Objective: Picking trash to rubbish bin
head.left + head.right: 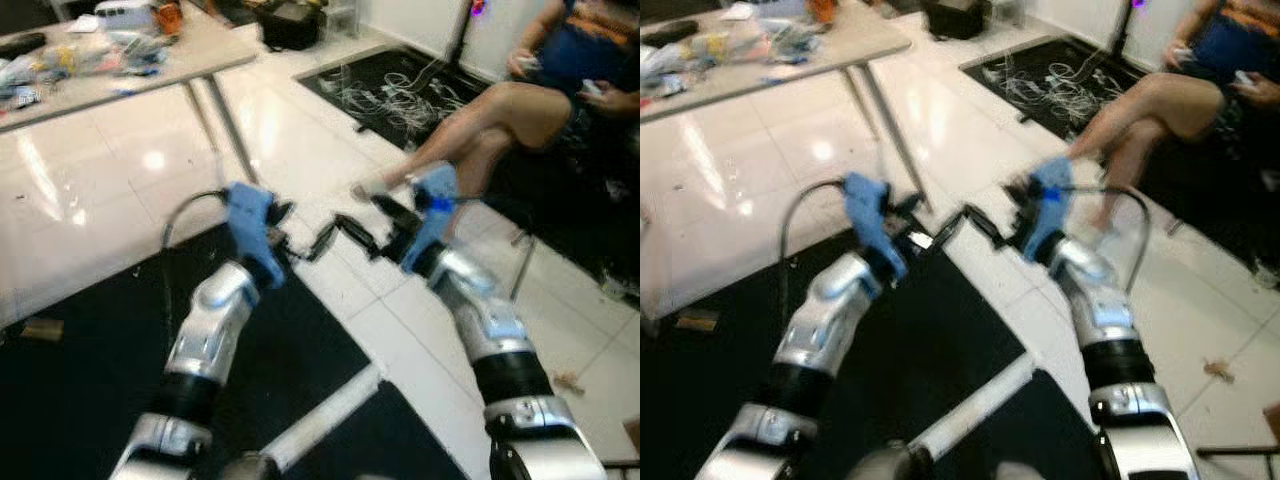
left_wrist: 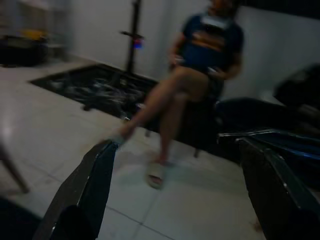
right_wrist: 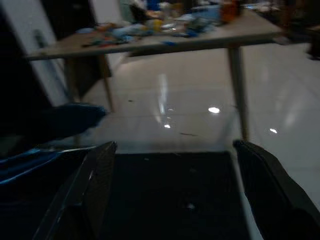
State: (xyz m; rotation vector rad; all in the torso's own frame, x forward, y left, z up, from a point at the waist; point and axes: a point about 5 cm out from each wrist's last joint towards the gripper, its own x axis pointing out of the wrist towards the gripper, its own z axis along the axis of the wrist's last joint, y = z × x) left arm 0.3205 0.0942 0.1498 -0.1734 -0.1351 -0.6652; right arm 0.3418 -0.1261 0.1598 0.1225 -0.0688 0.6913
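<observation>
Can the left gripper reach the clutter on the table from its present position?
Probably not. The left gripper hangs open over the floor, while the clutter lies on the table well beyond it; the robot would likely have to walk closer.

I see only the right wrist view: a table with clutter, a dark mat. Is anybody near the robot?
Observer: Yes. A person sits on the robot's right side, legs crossed, one foot reaching toward the grippers.
Operator: Where is my right gripper compared to the left one?
Observer: The right gripper and the left gripper point toward each other, held up over the edge of the black mat.
Operator: Do they hold any trash?
Observer: No. In both wrist views the fingers are spread with nothing between them.
Operator: Is any trash on the floor?
Observer: A small brownish scrap lies at the mat's left edge.
</observation>
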